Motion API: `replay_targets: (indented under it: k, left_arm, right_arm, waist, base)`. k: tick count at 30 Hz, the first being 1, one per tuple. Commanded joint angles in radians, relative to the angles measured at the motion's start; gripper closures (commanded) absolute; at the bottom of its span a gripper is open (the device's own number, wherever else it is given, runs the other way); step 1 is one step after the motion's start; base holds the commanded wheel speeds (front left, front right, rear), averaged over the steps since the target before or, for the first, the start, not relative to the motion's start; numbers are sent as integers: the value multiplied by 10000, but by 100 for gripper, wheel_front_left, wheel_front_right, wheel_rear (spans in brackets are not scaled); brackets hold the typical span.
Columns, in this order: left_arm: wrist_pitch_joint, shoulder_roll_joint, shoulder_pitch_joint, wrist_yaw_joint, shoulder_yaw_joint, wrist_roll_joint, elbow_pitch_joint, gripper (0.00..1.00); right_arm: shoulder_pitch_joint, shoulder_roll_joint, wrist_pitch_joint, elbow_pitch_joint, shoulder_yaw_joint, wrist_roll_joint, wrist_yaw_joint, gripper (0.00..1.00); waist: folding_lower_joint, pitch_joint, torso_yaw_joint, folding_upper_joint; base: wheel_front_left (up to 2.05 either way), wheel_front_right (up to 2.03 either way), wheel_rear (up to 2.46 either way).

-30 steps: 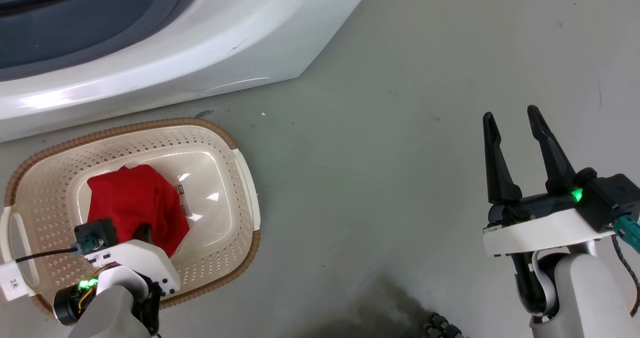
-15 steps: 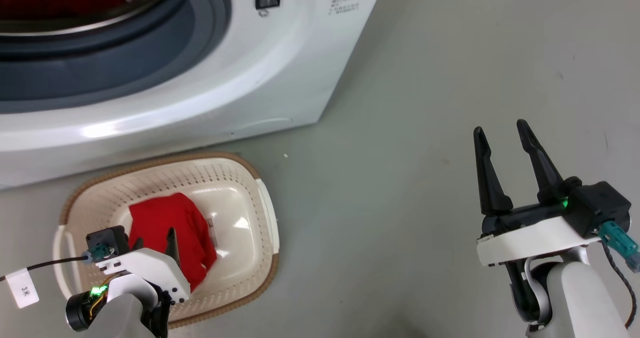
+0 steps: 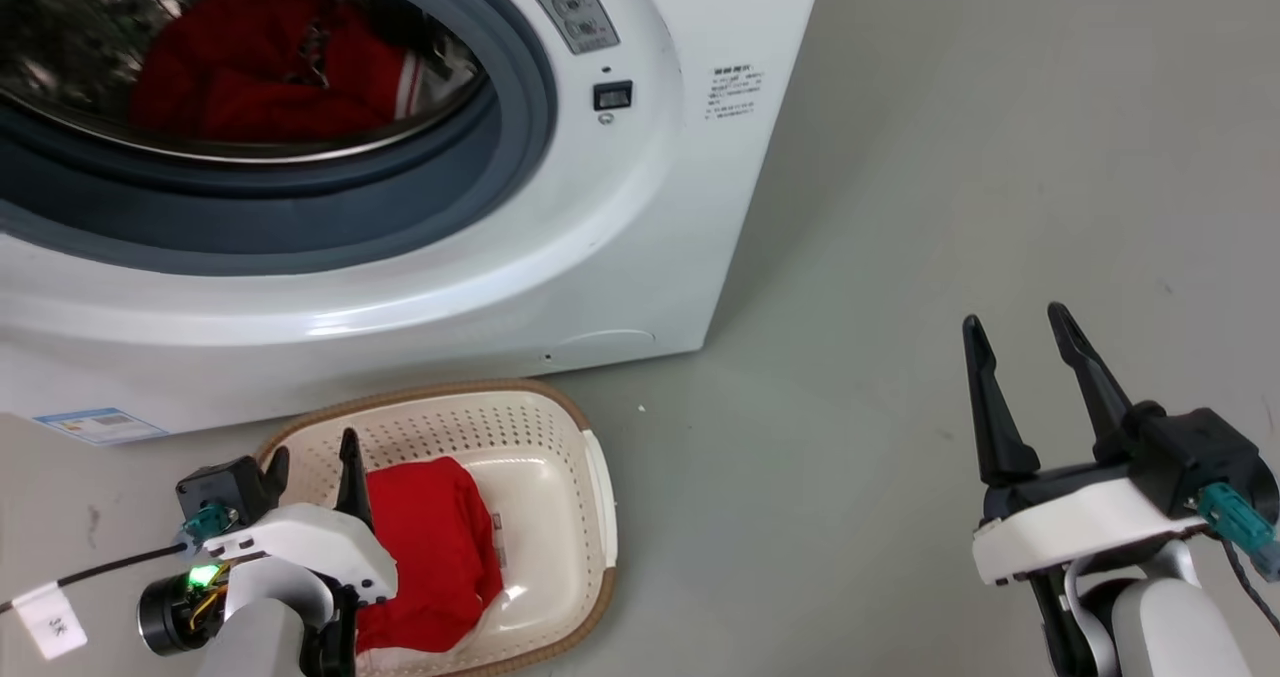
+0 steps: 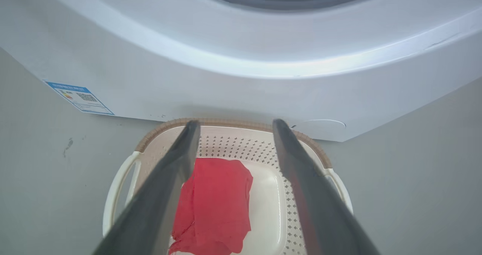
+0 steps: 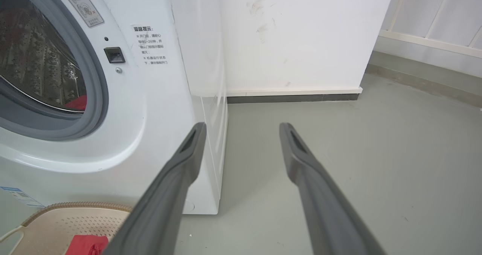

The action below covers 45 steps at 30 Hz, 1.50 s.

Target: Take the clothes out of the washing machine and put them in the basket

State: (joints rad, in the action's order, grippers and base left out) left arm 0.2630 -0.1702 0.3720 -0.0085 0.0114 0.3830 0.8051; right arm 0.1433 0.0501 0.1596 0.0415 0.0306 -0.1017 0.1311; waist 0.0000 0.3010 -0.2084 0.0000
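- The left end effector (image 3: 312,462), at 7 o'clock in the head view, has its fingers spread apart and holds nothing. It hangs over the basket's left part.
- The basket (image 3: 592,477) stands on the floor (image 3: 900,207) just in front of the washing machine (image 3: 620,257). A plain red garment (image 3: 440,537) lies inside it, toward the left.
- At 11 o'clock, a red garment with white stripes (image 3: 260,67) lies in the steel drum (image 3: 60,17).
- The right end effector (image 3: 1015,322), at 4 o'clock, is spread wide and empty. It is over the floor, well apart from the machine.
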Motion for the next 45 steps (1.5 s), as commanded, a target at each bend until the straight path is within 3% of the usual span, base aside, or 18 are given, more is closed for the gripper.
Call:
replay_targets:
  k: [1,10,20,25,45]
  left_arm:
    - [25,85,-279,72,-131,-193,-451,0]
    - [24,313,-1144,139,-613,-1220,-3478,0]
    - [-95,-230,-315,106,-612,-1759,-5036,0]
    - [-888,-772,791,163,-501,-2030,-5354,0]
    - [-5062,-3884,5556,-667,-309,-2563,-3625,0]
  right_arm:
    - [-186,0,-65,-81,-49,58,-7,0]
    - [-646,0,-385,-421,-113,208,-7,0]
    - [-585,0,-355,-670,21,-40,-7,0]
    - [-354,0,-177,-600,95,-258,-7,0]
    - [972,-8,1007,900,853,-1889,-7,0]
  waist:
    - [0,-322,227,0]
    - [0,-846,543,0]
    - [0,-557,215,0]
    - [0,-44,-253,0]
    - [0,3107,-2524,0]
  base:
    - [0,0,0]
    - [0,0,0]
    - [0,0,0]
    - [0,0,0]
    - [0,0,0]
